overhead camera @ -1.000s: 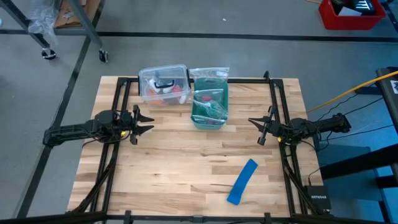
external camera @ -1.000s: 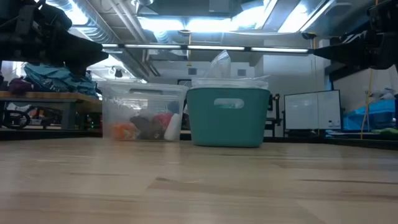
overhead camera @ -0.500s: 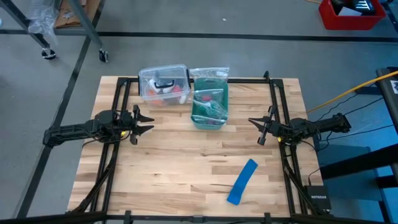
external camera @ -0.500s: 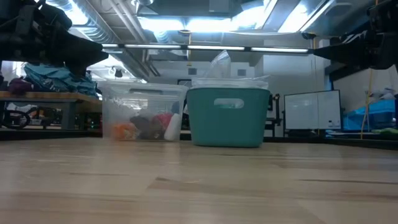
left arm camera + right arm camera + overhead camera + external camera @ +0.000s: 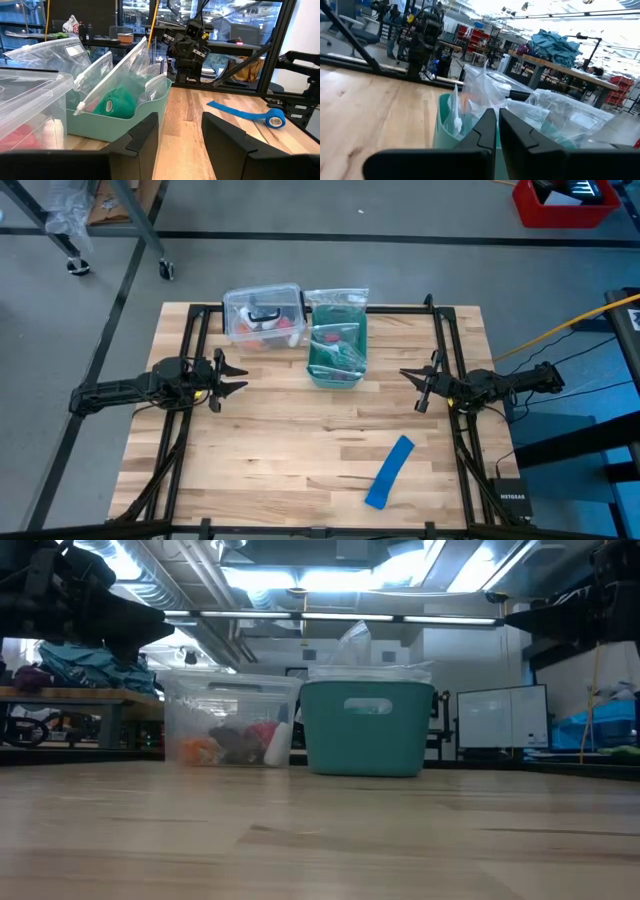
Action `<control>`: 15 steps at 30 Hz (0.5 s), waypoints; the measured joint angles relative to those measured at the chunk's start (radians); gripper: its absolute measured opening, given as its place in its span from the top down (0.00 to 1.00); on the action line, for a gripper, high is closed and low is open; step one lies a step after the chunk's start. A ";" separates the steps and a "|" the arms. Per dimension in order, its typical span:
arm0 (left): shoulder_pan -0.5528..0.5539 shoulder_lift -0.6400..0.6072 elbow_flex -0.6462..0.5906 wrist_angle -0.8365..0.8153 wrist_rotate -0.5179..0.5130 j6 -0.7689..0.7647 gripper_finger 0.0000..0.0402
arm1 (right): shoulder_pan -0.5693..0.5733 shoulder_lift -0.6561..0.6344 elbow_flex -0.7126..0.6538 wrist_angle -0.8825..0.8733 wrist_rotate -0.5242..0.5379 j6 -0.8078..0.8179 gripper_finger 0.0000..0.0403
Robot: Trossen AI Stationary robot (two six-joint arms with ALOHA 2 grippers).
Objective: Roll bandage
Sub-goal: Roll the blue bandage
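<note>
The bright blue bandage [image 5: 390, 472] lies flat as a long strip on the wooden table, near its front right. In the left wrist view [image 5: 243, 111] its near end shows a small roll [image 5: 275, 118]. My left gripper [image 5: 232, 377] hovers open at the table's left side, far from the bandage; its fingers show apart in the left wrist view [image 5: 180, 127]. My right gripper [image 5: 410, 387] hovers at the table's right side, behind the bandage, its fingers shut and empty in the right wrist view [image 5: 497, 120]. The bandage is hidden in the low view.
A teal-green basket [image 5: 336, 350] with plastic bags in it stands at the back middle, and a clear lidded box [image 5: 264, 315] stands to its left. A black frame rail [image 5: 440, 340] runs along the table's sides and back. Bare wood lies between the grippers.
</note>
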 joint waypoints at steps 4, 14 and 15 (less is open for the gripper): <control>0.000 0.000 0.000 0.000 0.000 0.000 0.64 | 0.000 0.000 0.003 0.006 -0.031 0.002 0.94; 0.000 0.000 0.000 0.000 0.000 0.000 0.64 | 0.000 0.000 0.005 0.061 -0.067 0.302 0.94; 0.000 0.000 0.000 0.000 0.000 0.000 0.64 | 0.000 0.000 0.005 0.075 -0.066 0.335 0.94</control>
